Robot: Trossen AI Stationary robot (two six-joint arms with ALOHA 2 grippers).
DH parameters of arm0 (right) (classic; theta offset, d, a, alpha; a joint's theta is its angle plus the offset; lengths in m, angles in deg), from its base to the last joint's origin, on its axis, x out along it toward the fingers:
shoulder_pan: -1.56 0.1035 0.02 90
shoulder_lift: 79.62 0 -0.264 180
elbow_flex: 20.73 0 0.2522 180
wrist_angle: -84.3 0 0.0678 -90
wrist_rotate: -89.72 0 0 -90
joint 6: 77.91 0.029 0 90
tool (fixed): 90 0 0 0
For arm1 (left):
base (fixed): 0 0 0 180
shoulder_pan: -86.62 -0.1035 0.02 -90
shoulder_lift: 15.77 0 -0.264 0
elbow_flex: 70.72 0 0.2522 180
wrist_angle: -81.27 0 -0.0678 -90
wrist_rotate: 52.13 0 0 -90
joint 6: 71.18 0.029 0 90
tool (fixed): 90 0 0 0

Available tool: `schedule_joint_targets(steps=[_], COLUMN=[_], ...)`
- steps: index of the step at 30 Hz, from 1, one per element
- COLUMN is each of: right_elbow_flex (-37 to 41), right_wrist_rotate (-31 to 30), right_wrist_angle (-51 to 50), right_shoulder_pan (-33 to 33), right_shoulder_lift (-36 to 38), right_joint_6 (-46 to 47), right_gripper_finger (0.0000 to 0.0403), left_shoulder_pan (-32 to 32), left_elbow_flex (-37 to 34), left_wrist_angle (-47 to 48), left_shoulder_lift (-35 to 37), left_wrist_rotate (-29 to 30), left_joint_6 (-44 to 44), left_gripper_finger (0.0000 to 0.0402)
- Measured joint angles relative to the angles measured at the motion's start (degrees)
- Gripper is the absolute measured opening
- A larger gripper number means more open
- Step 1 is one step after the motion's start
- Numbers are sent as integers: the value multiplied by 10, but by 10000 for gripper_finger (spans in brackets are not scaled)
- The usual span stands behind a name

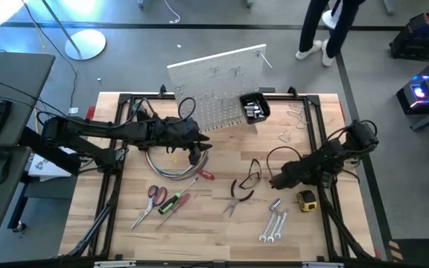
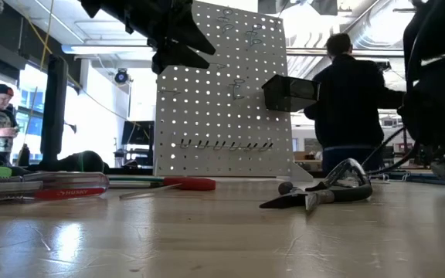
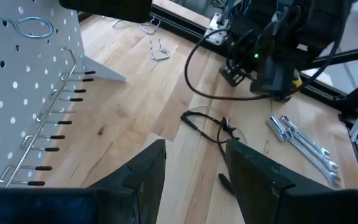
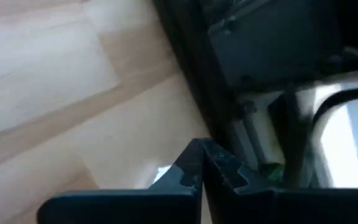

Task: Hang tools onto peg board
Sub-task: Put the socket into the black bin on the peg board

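White peg board [image 1: 218, 85], upright at table's far edge, small black bin [image 1: 255, 106] fixed on; red-handled scissors [image 1: 153, 198], green and red screwdrivers [image 1: 173, 202] lying front-left; black-handled pliers [image 1: 242, 186] centre; silver wrenches [image 1: 273, 222], yellow tape measure [image 1: 307, 200] front-right.

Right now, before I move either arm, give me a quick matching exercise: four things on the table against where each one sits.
Things:
1. scissors
2. wrenches
3. tape measure
4. black bin

Places:
A. fixed on the peg board
B. table's left part, beside the screwdrivers
C. beside the right gripper
D. near the table's front edge, right of centre

Pairs: 1-B, 2-D, 3-C, 4-A
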Motion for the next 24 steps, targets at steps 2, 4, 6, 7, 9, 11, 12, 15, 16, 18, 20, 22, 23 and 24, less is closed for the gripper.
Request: schedule_joint_targets(steps=[2,4,6,7,9,11,12,15,16,18,20,22,23,24], right_elbow_flex=[18,15,-8,-24,-57,-76,-90,-140,-156,-186,-218,-245,-257,-266], right_wrist_rotate=[4,3,-6,-23,-55,-83,-93,-120,-126,-132,-132,-132,-132,-133], right_wrist_angle=[27,25,-1,-17,-16,11,28,-11,-57,-137,-179,-181,-173,-162], right_shoulder_pan=[-3,-3,-8,-10,-13,-12,-12,-6,-4,-4,-4,-4,-3,0], right_shoulder_lift=[3,2,-2,-1,4,1,2,2,2,5,18,35,42,47], right_joint_6=[0,15,15,10,-17,-40,-49,-54,-47,-50,-104,-156,-167,-176], right_gripper_finger=[0,0,0,0,0,0,0,0,0,0,0,0,0,0], left_shoulder_pan=[0,0,0,1,1,1,1,-2,-3,-4,-4,-4,-4,-4], left_elbow_flex=[0,0,0,0,0,0,0,0,0,0,0,0,0,0], left_wrist_angle=[1,2,6,5,6,7,6,-1,-4,-11,-16,-19,-17,-17], left_shoulder_lift=[0,0,0,0,0,0,0,0,0,0,0,0,0,0], left_wrist_rotate=[0,-7,-24,-27,-29,-29,-29,-29,-29,-29,-29,-29,-29,-29], left_joint_6=[11,15,14,15,20,22,24,24,24,20,16,14,10,8], left_gripper_finger=[163,163,163,163,163,163,163,163,163,163,163,163,163,163])
